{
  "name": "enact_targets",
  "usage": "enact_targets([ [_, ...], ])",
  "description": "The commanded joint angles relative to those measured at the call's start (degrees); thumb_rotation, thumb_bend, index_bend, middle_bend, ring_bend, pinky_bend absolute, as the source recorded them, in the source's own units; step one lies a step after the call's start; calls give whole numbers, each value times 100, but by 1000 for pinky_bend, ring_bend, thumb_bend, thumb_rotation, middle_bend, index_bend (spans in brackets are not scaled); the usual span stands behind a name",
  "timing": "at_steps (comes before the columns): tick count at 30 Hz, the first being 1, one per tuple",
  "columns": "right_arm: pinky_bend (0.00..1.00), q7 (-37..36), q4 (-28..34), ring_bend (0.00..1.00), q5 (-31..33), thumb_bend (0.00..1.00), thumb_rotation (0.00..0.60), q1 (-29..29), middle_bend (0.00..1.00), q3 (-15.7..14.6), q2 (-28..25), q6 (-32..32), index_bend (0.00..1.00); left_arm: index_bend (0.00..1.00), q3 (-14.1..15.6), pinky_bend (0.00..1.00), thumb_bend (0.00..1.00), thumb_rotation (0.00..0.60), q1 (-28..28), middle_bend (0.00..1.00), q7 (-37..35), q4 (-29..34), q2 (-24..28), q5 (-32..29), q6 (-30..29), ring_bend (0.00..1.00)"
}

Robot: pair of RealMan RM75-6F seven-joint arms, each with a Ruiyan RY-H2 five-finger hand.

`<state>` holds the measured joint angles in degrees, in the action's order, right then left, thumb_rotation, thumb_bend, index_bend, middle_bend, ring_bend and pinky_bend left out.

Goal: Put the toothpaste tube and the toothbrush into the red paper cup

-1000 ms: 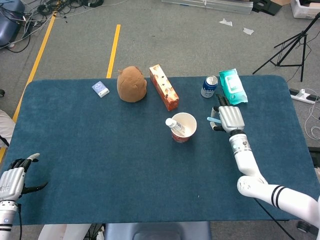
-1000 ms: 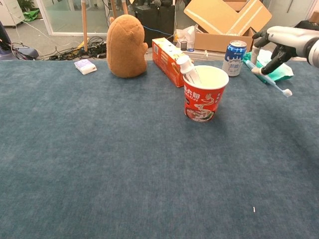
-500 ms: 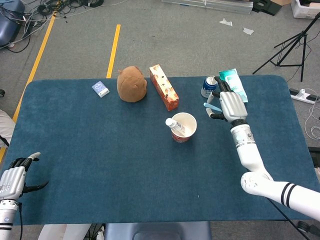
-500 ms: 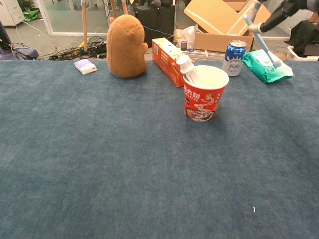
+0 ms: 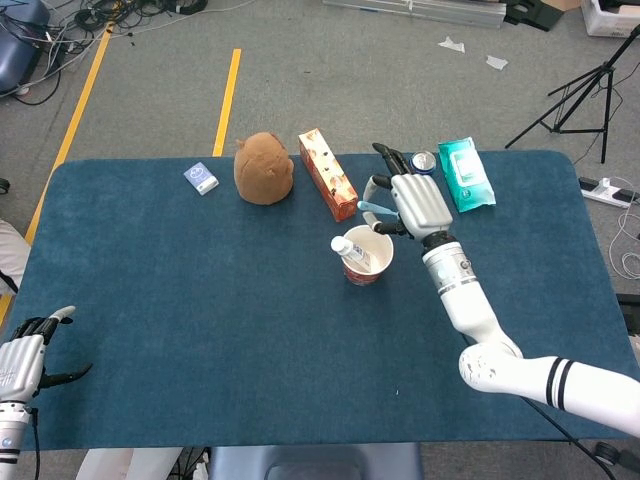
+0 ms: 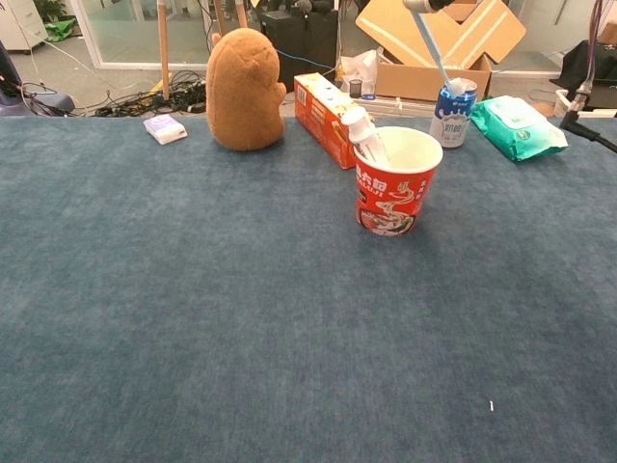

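Observation:
The red paper cup (image 5: 366,258) (image 6: 395,193) stands mid-table with the white toothpaste tube (image 5: 352,250) (image 6: 366,135) leaning in it, cap end up at the cup's left rim. My right hand (image 5: 413,204) hovers just above and behind the cup, pinching the light blue toothbrush (image 5: 377,209) (image 6: 434,53). In the chest view the brush hangs slanted from the top edge, its head down in front of the blue can. My left hand (image 5: 22,360) hovers over the table's near left corner, fingers apart, holding nothing.
A brown plush toy (image 5: 264,169), an orange carton (image 5: 328,175), a blue drink can (image 6: 453,112), a teal wipes pack (image 5: 465,173) and a small white-blue box (image 5: 201,178) line the far side of the blue table (image 5: 200,330). A tripod (image 5: 585,85) stands off the far right.
My right hand has lifted the toothbrush and carried it left, from beside the can and wipes pack to above the cup. The left hand has stayed put.

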<state>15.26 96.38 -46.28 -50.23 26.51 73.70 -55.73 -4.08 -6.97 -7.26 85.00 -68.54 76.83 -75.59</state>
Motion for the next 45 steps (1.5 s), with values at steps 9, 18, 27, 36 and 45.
enact_targets([
  [9, 283, -401, 129, 0, -113, 276, 600, -58, 51, -145, 236, -10, 554, 168, 31, 151, 26, 600, 90, 292, -108, -36, 33, 12, -86, 217],
  [18, 283, -749, -118, 0, -183, 276, 600, -99, 52, -242, 527, 54, 554, 168, 55, 151, 25, 600, 140, 293, -181, -77, 32, 13, -105, 217],
  [27, 283, -1098, -385, 0, -283, 276, 600, -46, 52, -361, 744, 134, 554, 168, 56, 151, 26, 600, 145, 292, -205, -119, 21, 5, -75, 217],
  [36, 283, -1276, -581, 0, -304, 274, 600, 81, 53, -510, 819, 190, 554, 168, 68, 151, 26, 600, 142, 292, -162, -138, 3, -7, -33, 217],
  [45, 283, -1365, -766, 0, -275, 270, 600, 200, 53, -635, 850, 277, 554, 168, 70, 151, 27, 600, 126, 292, -78, -133, -24, -27, 11, 217],
])
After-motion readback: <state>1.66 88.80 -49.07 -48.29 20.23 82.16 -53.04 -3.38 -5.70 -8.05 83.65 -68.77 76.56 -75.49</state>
